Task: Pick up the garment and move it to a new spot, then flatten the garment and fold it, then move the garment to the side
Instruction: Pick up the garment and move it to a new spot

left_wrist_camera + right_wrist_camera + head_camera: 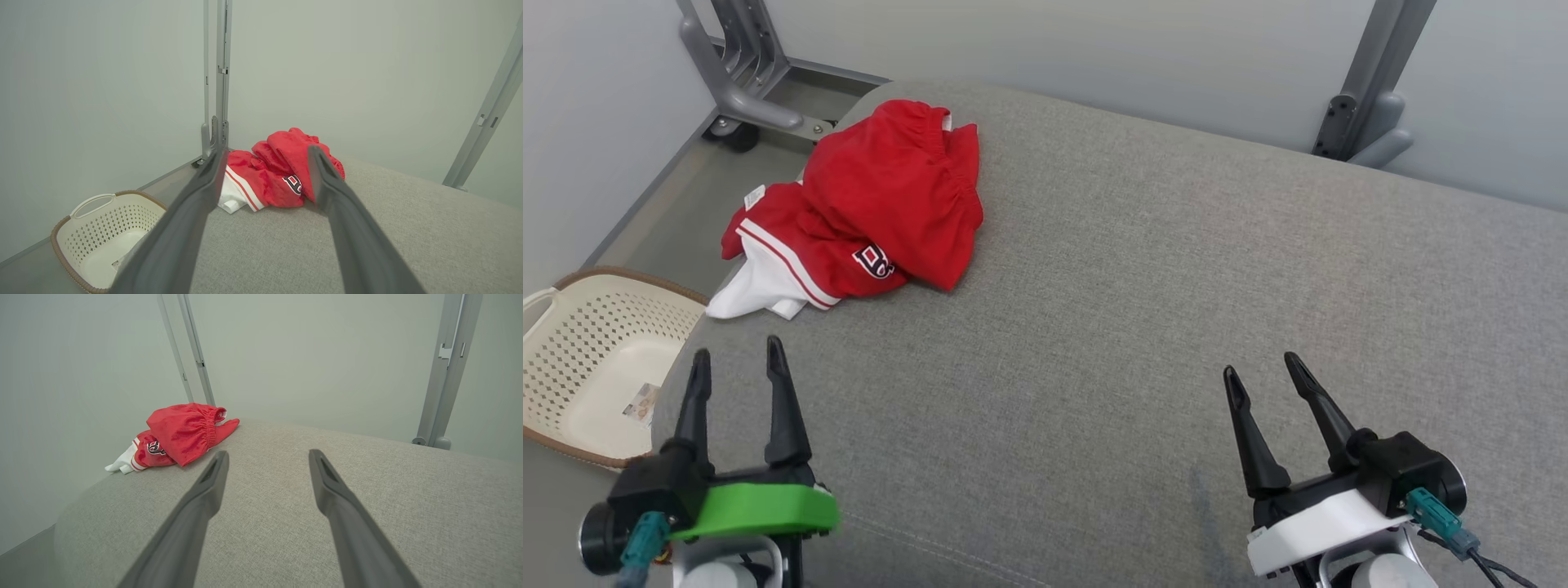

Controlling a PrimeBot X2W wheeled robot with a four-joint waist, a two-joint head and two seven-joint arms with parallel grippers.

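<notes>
You're at the pick-up step: left end effector (737, 347) and right end effector (1260, 364) stand wide, empty. The crumpled red garment (882, 204) lies on the bench's (1135, 286) far-left corner; reach there next.

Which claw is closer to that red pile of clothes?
The left. The left gripper hovers open just short of the red garment; the right gripper sits open far across the grey cushion.

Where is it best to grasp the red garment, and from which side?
Probably the raised red fold on top of the garment, from above with the open left gripper, which is nearer. The cloth lies bunched at the far-left edge of the grey cushion, so the hump is easy to pinch.
</notes>
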